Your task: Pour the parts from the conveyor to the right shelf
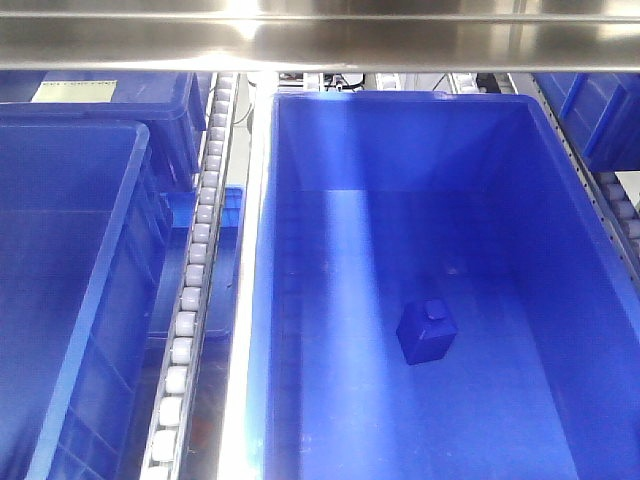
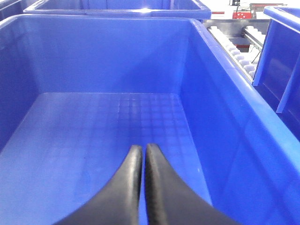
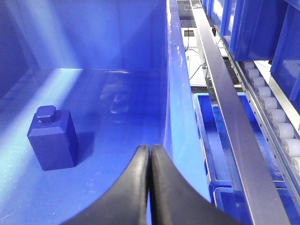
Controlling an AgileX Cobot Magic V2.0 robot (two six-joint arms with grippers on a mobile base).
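Note:
One of the parts, a small blue block [image 1: 428, 332] with a knob on top, lies on the floor of a large blue bin [image 1: 400, 140] on the right shelf. In the right wrist view the block [image 3: 52, 138] stands upright to the left of my right gripper [image 3: 150, 148], clear of it. That gripper is shut with nothing between its fingers, near the bin's right wall [image 3: 176, 108]. My left gripper [image 2: 142, 147] is shut and empty above the floor of another blue bin [image 2: 117, 56] with nothing in it. The conveyor is out of view. Neither gripper shows in the front view.
A track of white rollers [image 1: 195, 270] runs between the left bin [image 1: 70, 250] and the right one. A steel crossbar [image 1: 320, 40] spans the top. Right of the right bin runs a steel rail [image 3: 225, 103] with more rollers [image 3: 276, 119] and further blue bins [image 3: 253, 28].

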